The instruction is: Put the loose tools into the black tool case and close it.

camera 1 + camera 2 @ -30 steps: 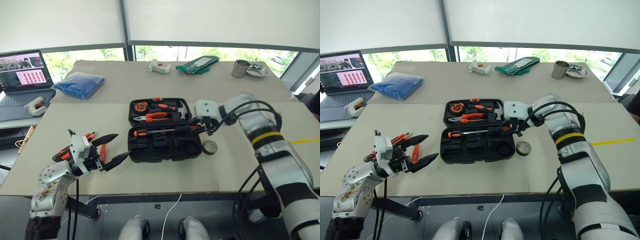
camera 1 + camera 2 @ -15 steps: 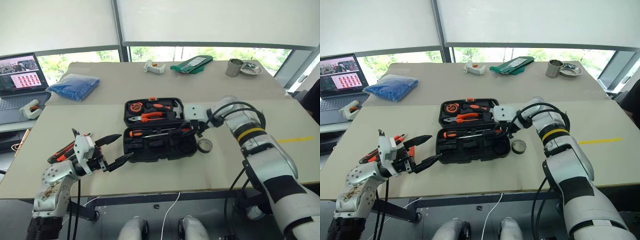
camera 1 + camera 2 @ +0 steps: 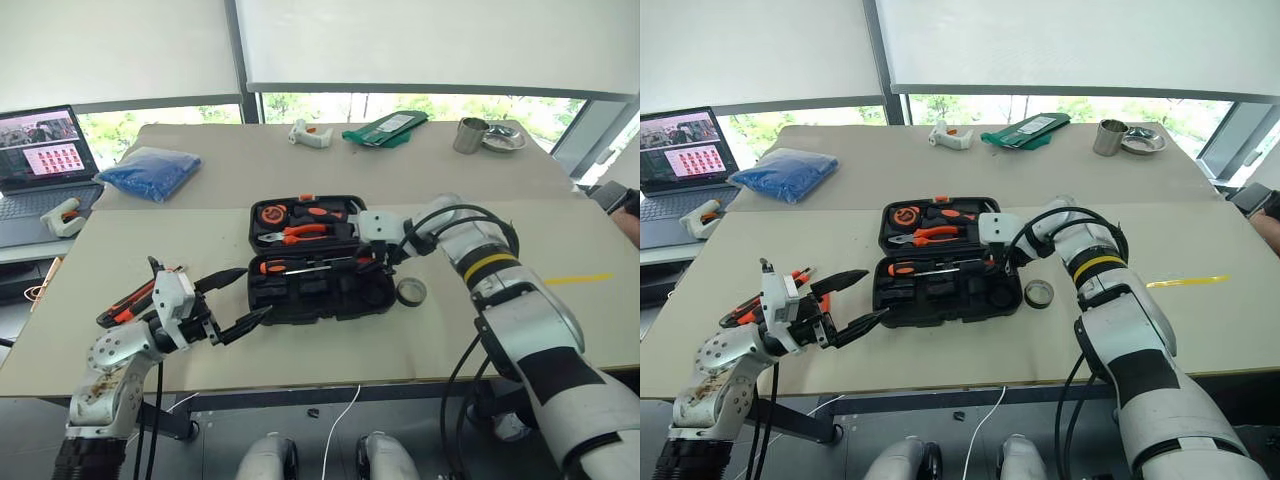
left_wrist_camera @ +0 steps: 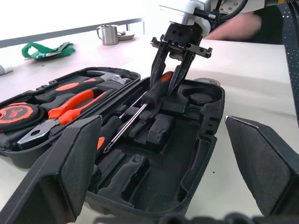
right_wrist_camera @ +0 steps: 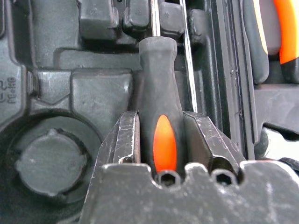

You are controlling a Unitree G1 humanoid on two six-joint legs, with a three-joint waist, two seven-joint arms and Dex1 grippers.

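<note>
**Progress.** The tool case [image 3: 300, 312] lies open at the centre of the bench [image 3: 330, 350], with the lid half toward the top of the frame. The lid already holds pliers [image 3: 300, 235], a tape measure [image 4: 11, 113] and other orange-handled tools.

In the near half, one screwdriver [image 3: 295, 267] lies along the upper edge, its orange handle toward the left. Your right claw [image 4: 162, 89] is down over that same half. It is closed about the black-and-orange handle of a second screwdriver [image 5: 156, 107], whose shaft slants down into the tray beside the first. I judge this tool to be at its recess but not proven seated.

**Outstanding.**
- The tape roll [image 3: 411, 291] sits on the bench just right of the case.
- A small cluster of orange-and-black tools [image 3: 128, 303] lies at the lower left of the frame, behind your left arm. I cannot separate the individual items there.
- The case is not yet closed.

I judge the task less than half done.

**Left claw.** Your left claw [image 3: 255, 292] is spread wide and holds nothing. It hovers level just off the case's lower left corner.

**Markings.**
- The tape measure's face carries a mark that reads like "3m".
- The embossed characters on the tray moulding in the right wrist view are too faint to read.
- The laptop [image 3: 45, 160] at the upper left shows thumbnails with no legible text.
- No brand name can be read anywhere.
</note>
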